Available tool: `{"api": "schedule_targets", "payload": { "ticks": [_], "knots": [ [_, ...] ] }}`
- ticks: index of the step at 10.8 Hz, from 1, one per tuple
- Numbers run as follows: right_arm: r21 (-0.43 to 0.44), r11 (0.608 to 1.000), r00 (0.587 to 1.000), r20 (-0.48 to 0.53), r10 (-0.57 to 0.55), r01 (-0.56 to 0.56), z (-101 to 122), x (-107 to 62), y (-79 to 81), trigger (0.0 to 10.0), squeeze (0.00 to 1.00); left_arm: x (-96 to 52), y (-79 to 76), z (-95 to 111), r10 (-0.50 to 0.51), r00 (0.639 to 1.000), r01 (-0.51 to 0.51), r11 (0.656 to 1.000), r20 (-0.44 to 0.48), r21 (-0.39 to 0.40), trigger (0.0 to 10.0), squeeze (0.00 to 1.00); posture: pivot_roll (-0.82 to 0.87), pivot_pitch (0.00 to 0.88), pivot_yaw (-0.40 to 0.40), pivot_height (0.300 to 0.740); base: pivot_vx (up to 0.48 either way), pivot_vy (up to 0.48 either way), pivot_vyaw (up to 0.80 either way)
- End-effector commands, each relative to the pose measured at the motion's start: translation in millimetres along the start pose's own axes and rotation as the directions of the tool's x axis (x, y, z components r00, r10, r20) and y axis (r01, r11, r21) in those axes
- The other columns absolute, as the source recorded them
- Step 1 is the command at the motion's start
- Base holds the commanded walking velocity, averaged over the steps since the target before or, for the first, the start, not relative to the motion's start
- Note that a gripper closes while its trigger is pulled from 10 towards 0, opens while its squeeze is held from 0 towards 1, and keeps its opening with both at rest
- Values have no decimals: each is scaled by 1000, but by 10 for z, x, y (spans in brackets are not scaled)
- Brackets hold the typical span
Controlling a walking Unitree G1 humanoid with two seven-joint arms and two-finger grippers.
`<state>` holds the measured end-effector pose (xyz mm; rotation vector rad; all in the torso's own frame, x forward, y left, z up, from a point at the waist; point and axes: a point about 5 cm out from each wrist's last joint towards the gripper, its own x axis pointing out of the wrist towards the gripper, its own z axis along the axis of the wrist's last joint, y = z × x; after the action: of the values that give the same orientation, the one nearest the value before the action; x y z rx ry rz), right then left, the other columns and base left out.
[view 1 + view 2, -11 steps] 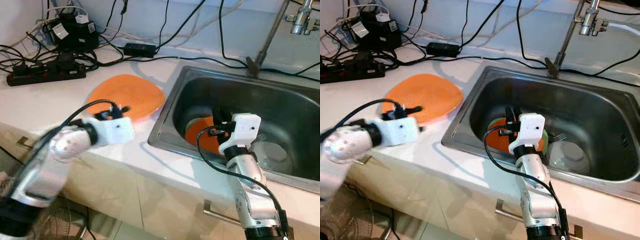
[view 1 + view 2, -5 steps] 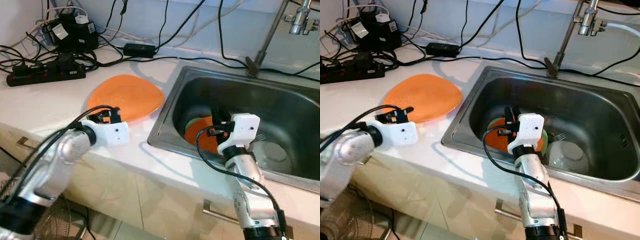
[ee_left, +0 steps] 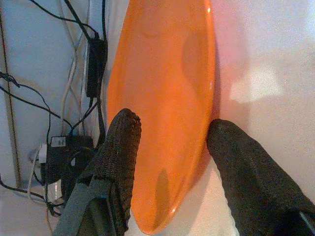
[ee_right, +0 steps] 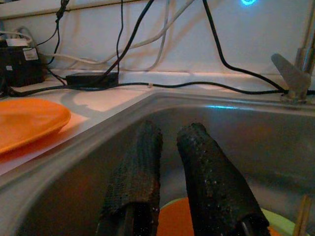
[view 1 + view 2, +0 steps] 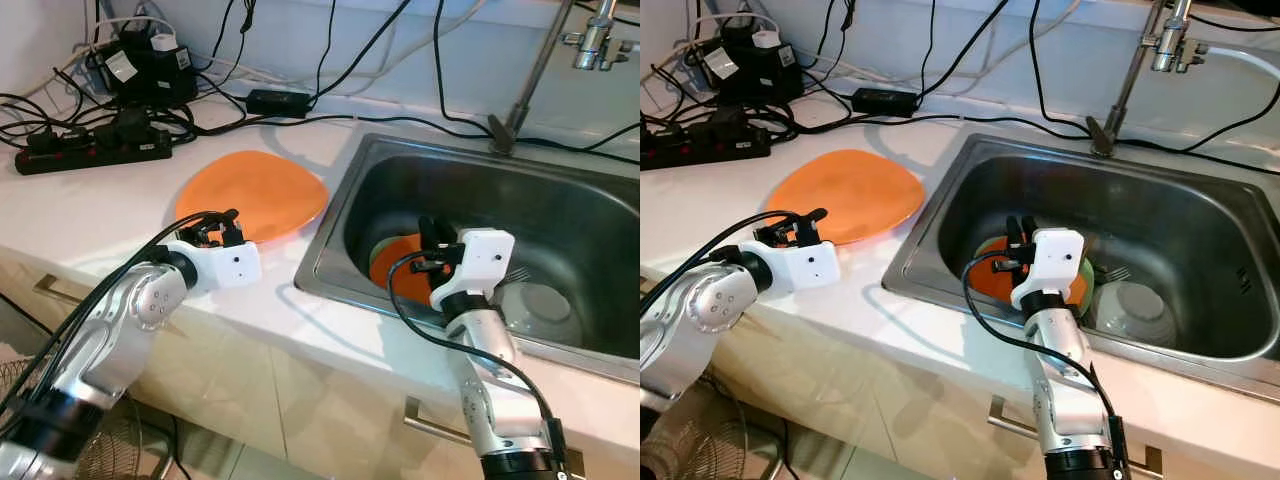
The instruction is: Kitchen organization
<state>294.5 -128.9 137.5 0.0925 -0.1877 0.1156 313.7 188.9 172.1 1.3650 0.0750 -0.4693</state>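
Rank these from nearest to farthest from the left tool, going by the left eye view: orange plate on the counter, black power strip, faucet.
From the left tool:
1. Orange plate, on the counter right at the tool's fingertips.
2. Black power strip, back-left on the counter among the cables.
3. Faucet, far right, behind the sink.

The sink is grey metal, dull and a bit shiny where light hits it. The tap pipe is shiny metal too. The orange plate looks smooth and glossy (maybe plastic). The counter is white and smooth. The left gripper's fingers are black, rough and bumpy. The grippers' casings are matt white.
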Motion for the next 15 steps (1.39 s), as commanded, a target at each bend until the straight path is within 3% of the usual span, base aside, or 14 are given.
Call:
{"api": "schedule_targets", "payload": {
  "ticks": [1,4,8,9,10,15],
  "knots": [
    [12,1000,999,-39,3,-3,-80,-10,19,10000,0,47,-178,-98,-90,995,91,996,-50,21,10000,0,209,80,10,740,0,0,0],
    [14,1000,999,-39,0,0,-82,-3,19,10000,0,202,-188,-85,-103,994,105,992,-40,65,10000,0,201,73,14,740,0,0,0],
    [17,1000,999,-37,-4,4,-83,11,23,10000,0,391,-239,-44,-81,996,83,995,-25,54,10000,0,199,71,14,740,0,0,0],
    [18,1000,999,-37,-6,7,-83,13,25,10000,0,424,-254,-26,-82,997,82,996,-15,45,4431,0,197,70,16,740,0,0,0],
    [19,1000,999,-36,-8,8,-84,15,26,10000,0,447,-259,-21,-81,997,82,996,-7,44,0,0,196,70,17,740,0,0,0],
    [23,1000,999,-41,-10,11,-92,19,19,10000,0,455,-286,-21,-86,996,86,995,9,41,0,0,202,69,12,740,0,0,0]
  ]
}}
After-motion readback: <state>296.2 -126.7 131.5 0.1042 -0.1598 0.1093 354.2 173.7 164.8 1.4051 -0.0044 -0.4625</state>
